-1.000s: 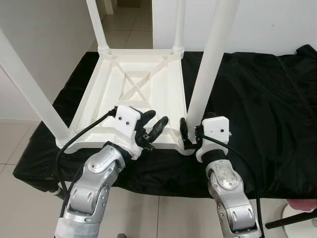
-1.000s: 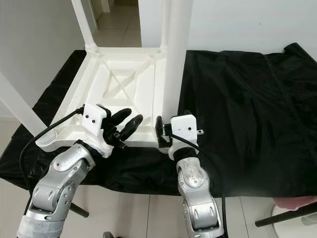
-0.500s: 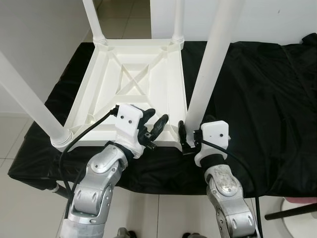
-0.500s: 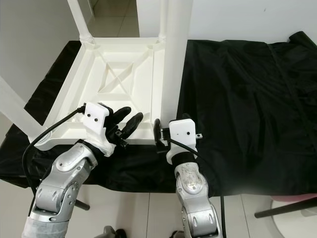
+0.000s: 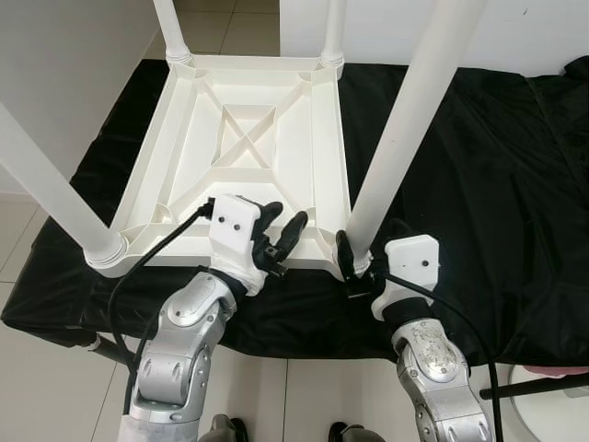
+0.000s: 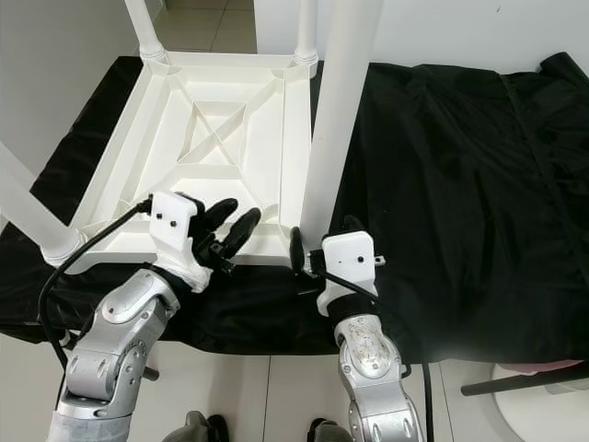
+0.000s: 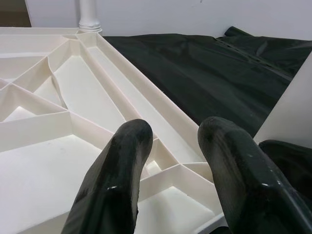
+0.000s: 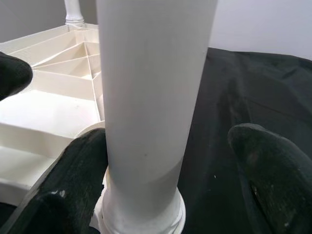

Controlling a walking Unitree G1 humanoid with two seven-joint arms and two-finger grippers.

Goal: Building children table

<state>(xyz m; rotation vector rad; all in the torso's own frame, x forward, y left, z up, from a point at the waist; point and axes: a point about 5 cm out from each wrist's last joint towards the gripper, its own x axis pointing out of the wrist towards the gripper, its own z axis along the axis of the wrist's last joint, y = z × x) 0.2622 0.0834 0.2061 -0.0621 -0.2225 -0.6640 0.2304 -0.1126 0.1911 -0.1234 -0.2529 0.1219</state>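
Upturned white table (image 5: 248,147) on black cloth (image 5: 479,184); left gripper (image 5: 281,235) spread; right gripper (image 5: 354,267) at leg (image 5: 405,129) base.

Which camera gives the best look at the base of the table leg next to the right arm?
The right wrist view: the leg base sits close up between the right tool fingers. Both eye views show it smaller, from above. The left wrist view catches just its edge.

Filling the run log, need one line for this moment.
table: upside down on black cloth, four legs up | right gripper: open around near-right leg base | left gripper: open over near edge
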